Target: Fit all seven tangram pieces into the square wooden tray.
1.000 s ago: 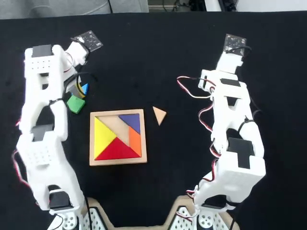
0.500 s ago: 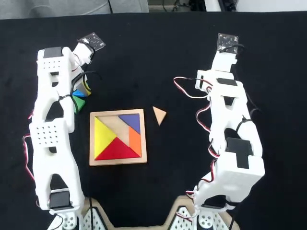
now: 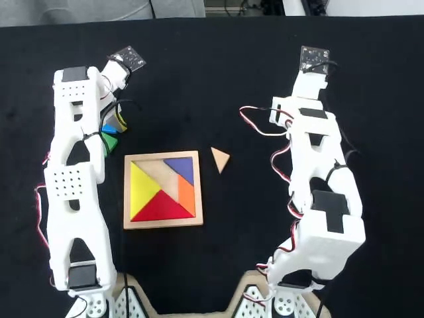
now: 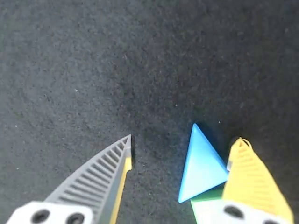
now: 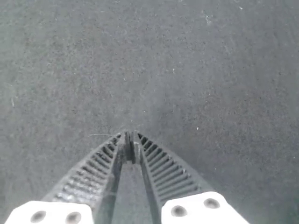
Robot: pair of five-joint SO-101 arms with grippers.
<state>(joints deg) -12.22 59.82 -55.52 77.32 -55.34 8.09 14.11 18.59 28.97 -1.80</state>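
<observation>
tray (image 3: 162, 224) centre: 4 of 7 in, gap at its 12 o'clock | loose: tan triangle (image 3: 220, 159) at tray's 2 o'clock, blue triangle (image 4: 201, 163) + green piece (image 3: 110, 141) at 10 o'clock | left end effector (image 4: 183, 139) open around blue triangle | right end effector (image 5: 129, 135) closed, empty

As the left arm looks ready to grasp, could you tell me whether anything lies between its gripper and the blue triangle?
Nothing visible does. The blue triangle lies inside the open left gripper, beside its yellow finger, touching a green piece.
</observation>
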